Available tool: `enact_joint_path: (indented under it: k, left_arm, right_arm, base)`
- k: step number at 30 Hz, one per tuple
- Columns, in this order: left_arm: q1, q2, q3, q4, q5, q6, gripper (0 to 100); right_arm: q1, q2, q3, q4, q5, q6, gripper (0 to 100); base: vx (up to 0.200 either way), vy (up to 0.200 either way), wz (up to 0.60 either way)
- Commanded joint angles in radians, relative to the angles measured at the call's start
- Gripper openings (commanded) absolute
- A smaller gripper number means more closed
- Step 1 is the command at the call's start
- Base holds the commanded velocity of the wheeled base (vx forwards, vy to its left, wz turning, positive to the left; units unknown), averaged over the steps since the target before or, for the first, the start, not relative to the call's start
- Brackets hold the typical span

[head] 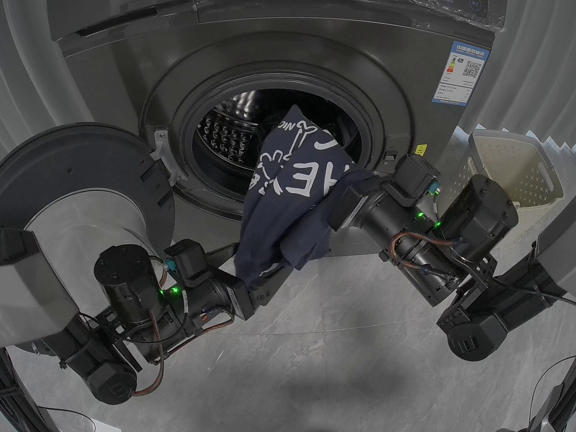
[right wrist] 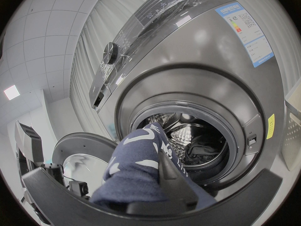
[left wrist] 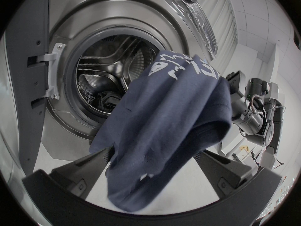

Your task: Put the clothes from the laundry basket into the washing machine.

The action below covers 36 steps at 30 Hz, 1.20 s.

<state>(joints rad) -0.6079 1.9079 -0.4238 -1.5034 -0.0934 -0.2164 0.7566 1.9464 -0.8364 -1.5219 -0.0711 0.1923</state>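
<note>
Navy T-shirt [head: 294, 175] with white print hangs across the mouth of the washing machine [head: 372, 61], top edge just inside the drum. Right gripper [right wrist: 147, 176] pinches its upper folds. Left gripper [left wrist: 153, 153] sits under the hem, jaws spread, cloth draped between them. Door [head: 78, 175] swung wide. Dark garment [right wrist: 203, 148] in the drum. Laundry basket [head: 516, 163] beside the machine.

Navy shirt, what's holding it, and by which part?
Right gripper pinches the navy shirt at its bunched right edge; the lower end drapes over the open left gripper.
</note>
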Motion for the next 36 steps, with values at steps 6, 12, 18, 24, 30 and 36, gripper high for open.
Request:
enact_joint_path:
  k: [6,12,18,24,30,36]
  left_arm:
    - [-0.073,0.053,-0.085,0.0,0.0,0.008,100]
    - [-0.062,0.154,-0.197,-0.009,0.006,0.022,100]
    - [-0.032,0.23,-0.322,-0.017,0.035,0.023,100]
    - [-0.001,0.27,-0.378,-0.038,0.087,0.028,0]
    - [0.025,0.27,-0.432,-0.038,0.123,0.028,0]
    - [0.043,0.227,-0.437,-0.038,0.126,0.023,0]
  right_arm:
    - [0.046,0.016,-0.007,0.0,-0.009,0.001,0]
    - [0.059,0.008,0.0,0.0,-0.009,0.001,0]
    - [0.082,0.0,0.016,0.0,-0.01,0.002,0]
    - [0.093,-0.007,0.026,-0.001,-0.013,0.004,0]
    - [0.092,-0.009,0.033,-0.004,-0.013,0.006,0]
    - [0.049,-0.034,0.079,-0.001,-0.015,0.01,0]
  base:
    - [0.0,0.0,0.0]
    - [0.0,0.0,0.0]
    - [0.0,0.0,0.0]
    - [0.0,0.0,0.0]
    - [0.0,0.0,0.0]
    - [0.0,0.0,0.0]
